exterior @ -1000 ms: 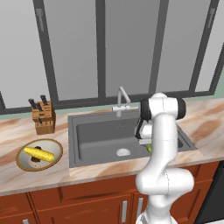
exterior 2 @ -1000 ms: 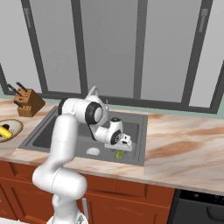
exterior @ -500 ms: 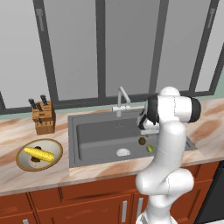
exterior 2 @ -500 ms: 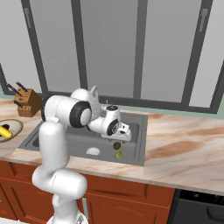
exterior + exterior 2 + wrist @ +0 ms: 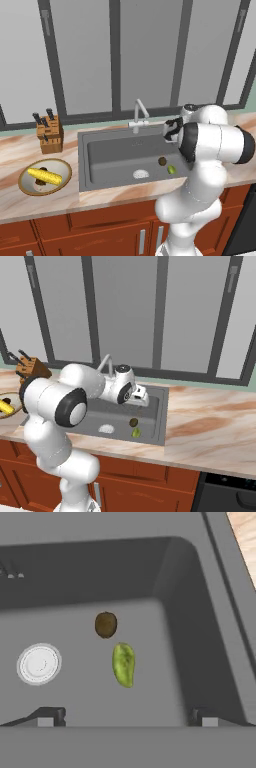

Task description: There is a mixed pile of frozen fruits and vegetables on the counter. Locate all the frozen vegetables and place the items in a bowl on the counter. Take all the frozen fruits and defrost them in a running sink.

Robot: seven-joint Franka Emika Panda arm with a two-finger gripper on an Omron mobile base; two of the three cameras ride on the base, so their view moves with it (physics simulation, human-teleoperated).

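Hand view: you look down into the sink (image 5: 200, 637); landmark for all entries below is its round silver drain (image 5: 39, 663).
Brown ball (image 5: 105, 624): on the basin floor, beside the drain, toward the far wall.
Green piece (image 5: 123, 664): on the basin floor, just beside the brown ball, farther from the drain.
Jaws: spread wide, holding nothing; both tips stand apart above the basin.
Gripper (image 5: 171, 131): you have it raised over the basin's right half.
Bowl (image 5: 60, 165): on the surface, well left of the drain, outside the sink.
Corn cob (image 5: 44, 175): lying in the bowl.
Dark lump (image 5: 40, 182): in the bowl, touching the cob.
Knife block (image 5: 49, 134): behind the bowl.
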